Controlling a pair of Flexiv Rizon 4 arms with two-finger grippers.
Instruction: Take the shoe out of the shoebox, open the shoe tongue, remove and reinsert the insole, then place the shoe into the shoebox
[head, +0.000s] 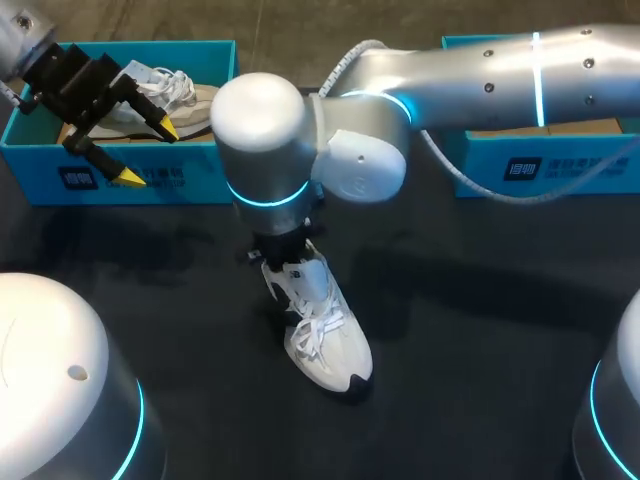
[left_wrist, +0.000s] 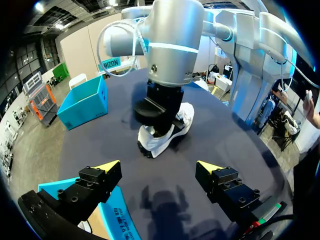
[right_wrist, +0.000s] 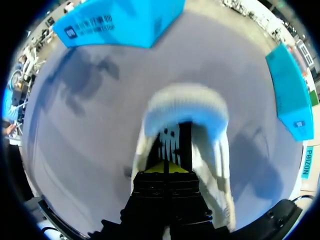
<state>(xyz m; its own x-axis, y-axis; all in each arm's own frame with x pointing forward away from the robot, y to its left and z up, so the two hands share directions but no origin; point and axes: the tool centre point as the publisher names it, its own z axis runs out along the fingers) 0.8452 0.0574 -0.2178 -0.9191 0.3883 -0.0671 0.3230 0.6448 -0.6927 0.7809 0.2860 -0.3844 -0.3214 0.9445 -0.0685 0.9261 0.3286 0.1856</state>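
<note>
Your right gripper (right_wrist: 165, 167) is down in the mouth of the shoe (head: 335, 350), its yellow tips pressed flat together with no gap. You cannot tell whether anything thin is pinched between them. The shoe stands upright on its sole in the middle of the dark, matte table (head: 480, 330). It is a white, soft-looking sneaker with a rounded toe, dark trim at toe and heel, and loose white laces (head: 318, 335) splayed over the top. The right arm sweeps in from the right, smooth silver with a lit blue ring, and hides the heel end. Your left gripper (head: 148, 152) hangs over the front wall of the left box (head: 60, 180), spread wide with nothing between its pointed yellow tips. That box is a bright teal, straight-walled carton, and a second shoe (head: 190, 95), pale with white laces, lies inside it. The right box (head: 560, 165) is the same teal card with a brown cardboard floor showing. The arm covers part of it.
</note>
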